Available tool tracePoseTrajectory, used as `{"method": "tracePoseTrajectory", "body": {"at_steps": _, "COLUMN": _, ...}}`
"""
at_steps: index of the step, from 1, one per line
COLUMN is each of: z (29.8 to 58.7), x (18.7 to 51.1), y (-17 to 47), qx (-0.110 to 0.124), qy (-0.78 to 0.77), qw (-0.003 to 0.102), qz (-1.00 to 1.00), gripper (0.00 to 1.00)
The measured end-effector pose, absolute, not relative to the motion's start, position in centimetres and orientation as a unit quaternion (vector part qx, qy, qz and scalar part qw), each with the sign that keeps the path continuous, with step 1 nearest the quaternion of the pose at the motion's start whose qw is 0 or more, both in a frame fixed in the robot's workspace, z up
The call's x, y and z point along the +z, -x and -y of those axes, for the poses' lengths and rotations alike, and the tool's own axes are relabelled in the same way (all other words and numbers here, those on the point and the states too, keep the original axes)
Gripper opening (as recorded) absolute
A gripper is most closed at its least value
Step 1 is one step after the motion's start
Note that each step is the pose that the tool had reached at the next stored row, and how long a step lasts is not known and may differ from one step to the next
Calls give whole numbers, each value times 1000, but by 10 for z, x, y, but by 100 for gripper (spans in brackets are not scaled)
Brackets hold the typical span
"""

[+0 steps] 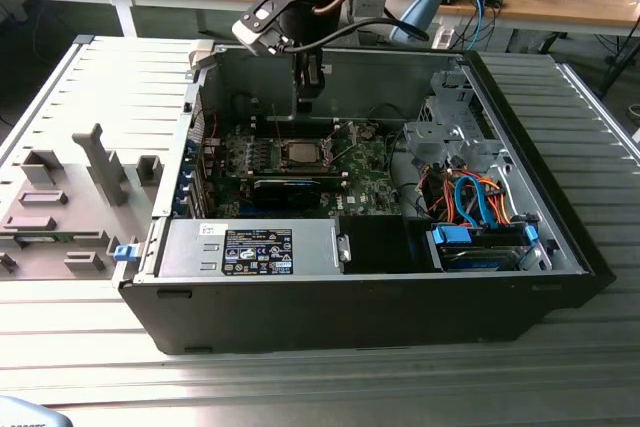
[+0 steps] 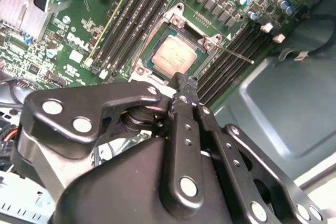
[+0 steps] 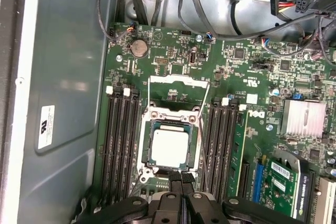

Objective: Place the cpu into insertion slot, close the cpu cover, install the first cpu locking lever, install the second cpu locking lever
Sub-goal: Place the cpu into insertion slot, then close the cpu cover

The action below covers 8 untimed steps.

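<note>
In the exterior view my arm drops in from the upper middle of the frame, wrist upright, with the pincer (image 1: 310, 95) pointing straight down into the open computer case (image 1: 400, 287) on the ribbed desk (image 1: 300, 387). Its tips hang over the motherboard just above the cpu (image 1: 300, 154) near the frame's centre, and I judge them clear of it. In the first wrist view the cpu (image 3: 170, 148) lies flat in the insertion slot (image 3: 157, 113), pale face up, while the cpu cover (image 3: 178, 81) is swung back and lies open beyond the socket. The pincer (image 3: 181, 176) has its fingers pressed together with nothing between them, just beside the socket edge opposite the cover. In the second wrist view the pincer (image 2: 184, 81) sits near the chip's edge, and a thin locking lever (image 2: 236, 55) sticks out free beside the slot. I take the cover to be the step in hand. Done well, the joined tips push only on the frame's free edge, swing it slowly over its hinge, and stay off the chip's face and clear of the lever.
</note>
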State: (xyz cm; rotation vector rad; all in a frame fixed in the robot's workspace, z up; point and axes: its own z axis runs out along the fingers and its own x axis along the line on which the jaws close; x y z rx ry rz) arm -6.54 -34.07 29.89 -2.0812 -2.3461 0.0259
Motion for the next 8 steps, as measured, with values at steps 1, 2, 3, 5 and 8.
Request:
{"method": "tracePoseTrajectory", "body": {"at_steps": 1, "z": 341, "x": 299, "y": 65, "qx": 8, "qy": 664, "qw": 3, "qz": 748, "gripper": 11}}
{"method": "tracePoseTrajectory", "body": {"at_steps": 2, "z": 341, "x": 299, "y": 65, "qx": 8, "qy": 664, "qw": 3, "qz": 748, "gripper": 11}}
{"method": "tracePoseTrajectory", "body": {"at_steps": 3, "z": 341, "x": 299, "y": 65, "qx": 8, "qy": 664, "qw": 3, "qz": 748, "gripper": 11}}
{"method": "tracePoseTrajectory", "body": {"at_steps": 5, "z": 341, "x": 299, "y": 65, "qx": 8, "qy": 664, "qw": 3, "qz": 748, "gripper": 11}}
{"method": "tracePoseTrajectory", "body": {"at_steps": 8, "z": 341, "x": 299, "y": 65, "qx": 8, "qy": 664, "qw": 3, "qz": 748, "gripper": 11}}
